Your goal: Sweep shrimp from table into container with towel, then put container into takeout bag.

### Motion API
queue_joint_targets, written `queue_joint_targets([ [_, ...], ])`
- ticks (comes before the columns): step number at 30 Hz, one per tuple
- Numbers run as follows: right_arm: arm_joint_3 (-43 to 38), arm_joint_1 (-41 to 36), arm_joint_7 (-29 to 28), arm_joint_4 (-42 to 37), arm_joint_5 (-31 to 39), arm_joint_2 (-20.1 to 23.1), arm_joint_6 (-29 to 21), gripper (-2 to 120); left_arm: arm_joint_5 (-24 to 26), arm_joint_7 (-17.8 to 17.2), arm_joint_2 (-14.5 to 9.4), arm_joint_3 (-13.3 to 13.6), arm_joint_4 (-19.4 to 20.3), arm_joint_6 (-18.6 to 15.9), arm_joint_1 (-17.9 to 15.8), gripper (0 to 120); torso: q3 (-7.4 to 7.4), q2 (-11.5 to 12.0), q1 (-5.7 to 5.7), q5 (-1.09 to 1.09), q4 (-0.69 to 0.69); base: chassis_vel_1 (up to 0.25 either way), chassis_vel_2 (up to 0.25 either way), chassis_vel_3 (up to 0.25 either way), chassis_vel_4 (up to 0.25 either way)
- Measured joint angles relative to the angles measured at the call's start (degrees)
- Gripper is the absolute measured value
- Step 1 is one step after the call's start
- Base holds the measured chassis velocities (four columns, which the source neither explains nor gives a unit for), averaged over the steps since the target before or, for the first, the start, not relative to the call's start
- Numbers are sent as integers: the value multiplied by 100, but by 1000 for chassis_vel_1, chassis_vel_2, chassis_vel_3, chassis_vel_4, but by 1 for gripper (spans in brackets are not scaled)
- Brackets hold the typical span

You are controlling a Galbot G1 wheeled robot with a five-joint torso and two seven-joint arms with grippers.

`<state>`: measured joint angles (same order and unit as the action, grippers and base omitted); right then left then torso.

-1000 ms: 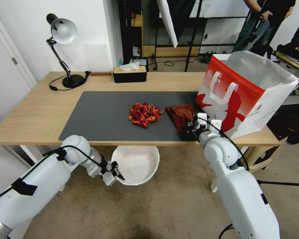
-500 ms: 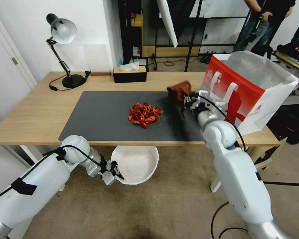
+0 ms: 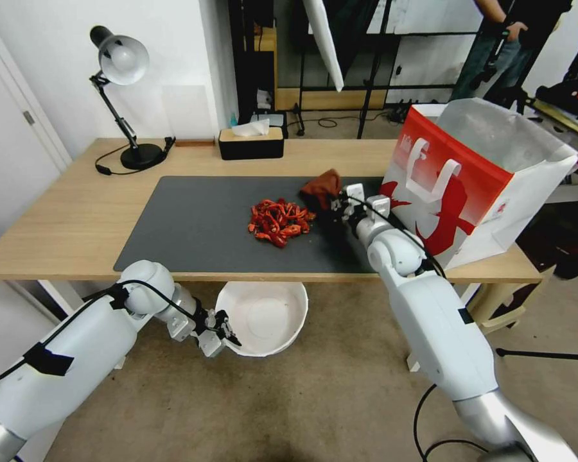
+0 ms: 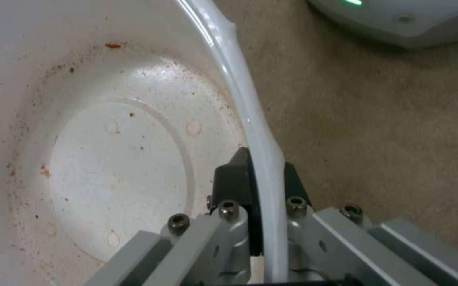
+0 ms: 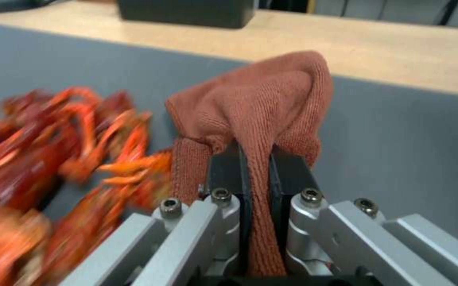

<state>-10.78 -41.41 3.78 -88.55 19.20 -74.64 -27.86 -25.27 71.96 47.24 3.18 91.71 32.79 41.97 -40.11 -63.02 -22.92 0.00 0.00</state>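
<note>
Right hand [image 5: 258, 167] pinching bunched, ribbed rust-brown towel [image 5: 261, 99] beside curled shrimp [image 3: 278, 221].

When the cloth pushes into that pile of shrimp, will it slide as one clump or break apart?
Likely break apart: the shrimp are many loose curled pieces, not joined. Their thin legs may snag the towel, pinched in the right gripper. They look light, so some may skid across the table mat.

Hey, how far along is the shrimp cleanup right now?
Early on. Done: the right gripper has the towel pinched, beside the shrimp. The left gripper grips the rim of the bowl, held below the table edge. In hand: lining up the sweep. Left: every shrimp is on the mat, the bowl is empty, and nothing has gone into the takeout bag.
</note>
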Motion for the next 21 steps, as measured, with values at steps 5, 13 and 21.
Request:
queue_joint_targets([
  [5,31,-293,79,-258,26,42,-117,4,68,-7,22,-5,-48,7,-62,0,0,0,0,0,0,0,0,0,0],
  [13,145,-735,96,-676,1,102,-127,4,72,-5,38,62,-90,1,-180,0,1,-1,1,0,-1,0,0,0,0],
  [21,190,-995,106,-994,-58,162,-169,4,75,-4,70,70,-151,-9,-237,0,1,-1,1,0,1,0,0,0,0],
])
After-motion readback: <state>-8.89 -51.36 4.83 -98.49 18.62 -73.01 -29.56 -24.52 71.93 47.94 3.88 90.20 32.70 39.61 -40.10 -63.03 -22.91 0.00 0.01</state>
